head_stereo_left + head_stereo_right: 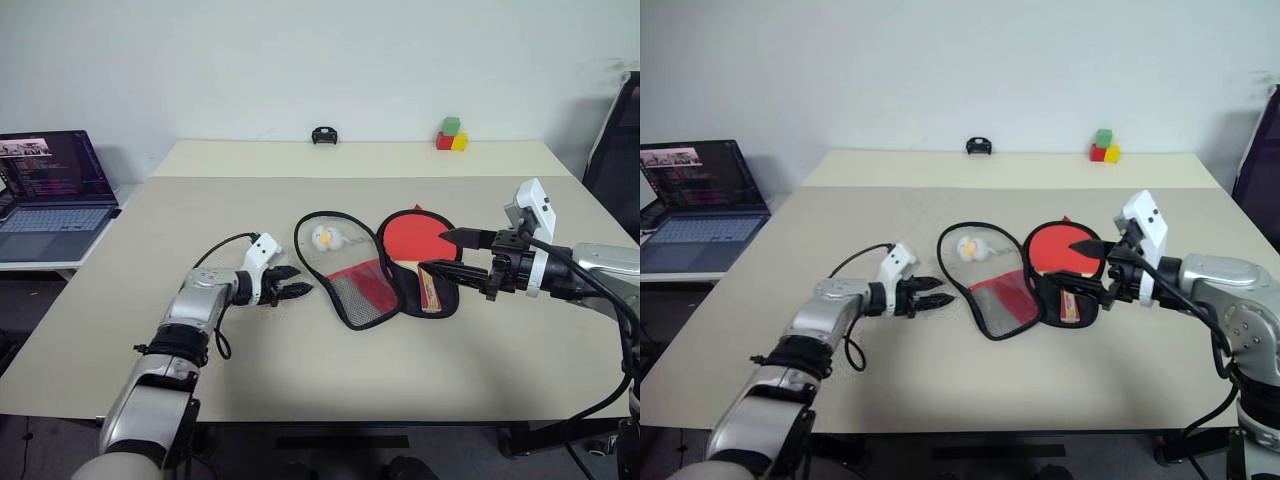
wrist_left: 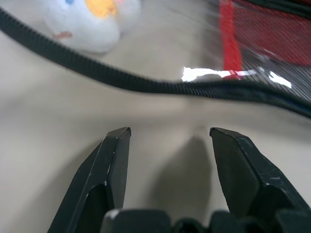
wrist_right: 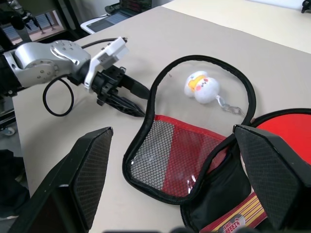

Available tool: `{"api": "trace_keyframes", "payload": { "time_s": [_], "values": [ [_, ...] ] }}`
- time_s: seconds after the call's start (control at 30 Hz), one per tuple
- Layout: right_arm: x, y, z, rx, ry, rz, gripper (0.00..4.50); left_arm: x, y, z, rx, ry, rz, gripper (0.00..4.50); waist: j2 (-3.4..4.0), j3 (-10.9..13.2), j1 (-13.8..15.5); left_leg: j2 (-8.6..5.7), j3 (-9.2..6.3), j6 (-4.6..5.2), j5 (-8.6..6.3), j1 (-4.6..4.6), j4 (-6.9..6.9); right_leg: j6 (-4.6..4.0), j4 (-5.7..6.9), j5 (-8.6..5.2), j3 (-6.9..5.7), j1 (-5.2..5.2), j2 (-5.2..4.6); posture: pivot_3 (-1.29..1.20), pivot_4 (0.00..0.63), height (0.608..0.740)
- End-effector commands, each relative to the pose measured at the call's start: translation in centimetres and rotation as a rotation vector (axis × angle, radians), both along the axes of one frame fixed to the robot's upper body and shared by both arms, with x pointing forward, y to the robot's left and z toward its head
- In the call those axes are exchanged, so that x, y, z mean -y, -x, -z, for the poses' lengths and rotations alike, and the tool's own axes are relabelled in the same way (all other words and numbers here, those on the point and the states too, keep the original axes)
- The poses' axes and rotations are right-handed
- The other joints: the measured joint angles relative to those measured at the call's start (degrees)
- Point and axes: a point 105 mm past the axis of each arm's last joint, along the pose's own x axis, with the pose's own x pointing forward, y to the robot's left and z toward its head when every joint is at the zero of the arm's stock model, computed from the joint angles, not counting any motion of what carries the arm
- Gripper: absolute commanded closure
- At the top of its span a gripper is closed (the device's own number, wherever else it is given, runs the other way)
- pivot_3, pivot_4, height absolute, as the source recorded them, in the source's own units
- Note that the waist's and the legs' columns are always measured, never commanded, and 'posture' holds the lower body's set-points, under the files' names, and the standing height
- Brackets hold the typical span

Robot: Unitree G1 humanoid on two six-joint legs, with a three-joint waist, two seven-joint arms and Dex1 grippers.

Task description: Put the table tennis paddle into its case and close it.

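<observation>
On the beige table (image 1: 300, 380) the case (image 1: 360, 285) lies open, its clear and mesh flap spread toward my left gripper (image 1: 295, 288), whose fingers stand apart and empty just beside the zipper rim. Inside the black half rests the table tennis paddle (image 1: 412, 240), and my right gripper (image 1: 440, 252) hovers wide open above it, holding nothing

Little print can be read. The table tennis paddle (image 3: 241, 217) carries a line of small capitals along its striped wooden handle at the lower right of the right wrist view; it seems to begin "THE", and the rest is too small to make out. The laptop (image 1: 52, 190) at the upper left of the left eye view shows coloured rows of text, none legible.
</observation>
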Motion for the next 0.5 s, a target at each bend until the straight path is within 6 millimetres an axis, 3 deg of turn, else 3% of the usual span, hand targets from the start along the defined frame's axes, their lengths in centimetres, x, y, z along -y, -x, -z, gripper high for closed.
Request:
{"api": "trace_keyframes", "payload": {
  "time_s": [0.03,0.23,0.37,0.5],
  "values": [
    [0.0,0.3,-0.9,0.052,-0.006,0.001,0.16,1.3,-0.9,-1.3,0.062,0.008,0.015,1.66,-0.01,0.0,0.0,0.0,0.0,0.0,0.0,0.0,0.0,0.0,0.0,0.0,0.0,0.0,0.0,0.0,0.15,0.74],
    [0.2,0.5,-0.7,0.052,-0.002,0.013,0.16,3.6,-1.1,-1.8,0.07,0.016,0.092,1.66,-0.02,0.01,-0.04,0.0,0.01,0.0,0.0,0.0,0.0,0.0,0.01,0.0,-0.01,0.0,0.0,0.0,0.15,0.74],
    [0.8,0.6,-0.9,0.057,0.0,0.033,0.16,5.0,-1.4,-3.9,0.121,0.033,0.142,1.66,-0.06,0.03,0.07,-0.01,0.01,0.0,0.0,-0.02,0.01,0.0,0.01,0.0,-0.01,0.0,0.0,0.0,0.15,0.74],
    [1.1,0.9,-1.1,0.061,-0.007,0.049,0.16,7.9,-1.5,-7.5,0.186,0.096,0.24,1.66,-0.1,0.05,0.19,-0.01,0.0,0.0,0.0,-0.05,0.02,0.0,0.0,0.0,-0.03,0.0,0.0,0.0,0.15,0.74]
  ]
}}
